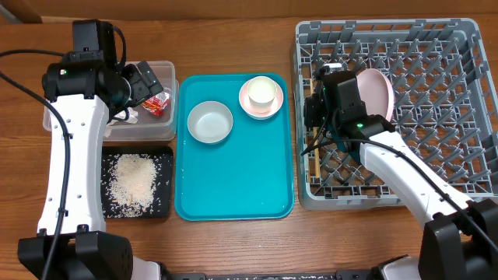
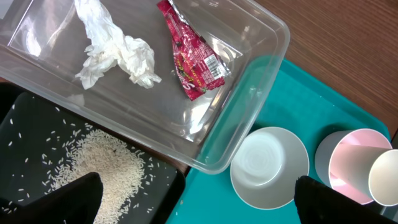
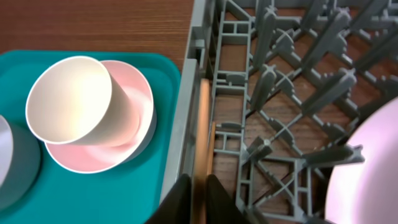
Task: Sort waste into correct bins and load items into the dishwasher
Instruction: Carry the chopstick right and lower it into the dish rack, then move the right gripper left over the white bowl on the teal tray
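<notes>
My left gripper is open and empty above the clear tub, which holds the white tissue and the red wrapper. Rice lies in the black tray. The grey-white bowl and the white cup in the pink bowl stand on the teal tray. My right gripper is shut on the wooden chopsticks at the left inner wall of the grey dish rack. The pink plate stands in the rack.
The teal tray lies between the bins and the rack. The rack's upright pegs crowd the space right of the chopsticks. Bare wooden table shows at the front.
</notes>
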Controlling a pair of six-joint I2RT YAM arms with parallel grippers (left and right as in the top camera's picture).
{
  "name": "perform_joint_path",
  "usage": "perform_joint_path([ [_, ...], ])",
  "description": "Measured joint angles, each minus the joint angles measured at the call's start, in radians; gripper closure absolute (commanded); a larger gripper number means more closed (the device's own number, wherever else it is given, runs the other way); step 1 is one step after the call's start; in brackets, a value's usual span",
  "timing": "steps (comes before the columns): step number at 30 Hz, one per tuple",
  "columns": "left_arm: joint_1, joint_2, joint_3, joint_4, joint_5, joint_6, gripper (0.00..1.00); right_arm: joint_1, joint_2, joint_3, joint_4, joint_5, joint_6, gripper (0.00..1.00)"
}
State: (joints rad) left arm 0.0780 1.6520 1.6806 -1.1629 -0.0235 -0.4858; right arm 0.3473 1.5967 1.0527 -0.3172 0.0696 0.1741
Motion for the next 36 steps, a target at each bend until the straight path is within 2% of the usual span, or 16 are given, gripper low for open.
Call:
perform_joint_path([
  [10,0.0,0.0,0.0,0.0,0.0,0.0,0.0,0.0,0.0,0.0,-0.003,0.0,0.002,0.85],
  [14,0.0,0.0,0.0,0.0,0.0,0.0,0.0,0.0,0.0,0.0,0.057,-0.011,0.013,0.85],
  [21,0.0,0.0,0.0,0.0,0.0,0.0,0.0,0.026,0.0,0.097,0.068,-0.225,0.087,0.85],
  [25,0.0,0.0,0.0,0.0,0.0,0.0,0.0,0.11,0.0,0.153,0.12,-0.3,0.174,0.84],
  [28,0.0,0.0,0.0,0.0,0.0,0.0,0.0,0.216,0.0,0.174,0.122,-0.277,0.2,0.79],
  [32,0.0,0.0,0.0,0.0,0.0,0.0,0.0,0.346,0.0,0.212,0.074,-0.234,0.168,0.71],
  [36,0.0,0.0,0.0,0.0,0.0,0.0,0.0,0.401,0.0,0.243,0.064,-0.215,0.096,0.66],
])
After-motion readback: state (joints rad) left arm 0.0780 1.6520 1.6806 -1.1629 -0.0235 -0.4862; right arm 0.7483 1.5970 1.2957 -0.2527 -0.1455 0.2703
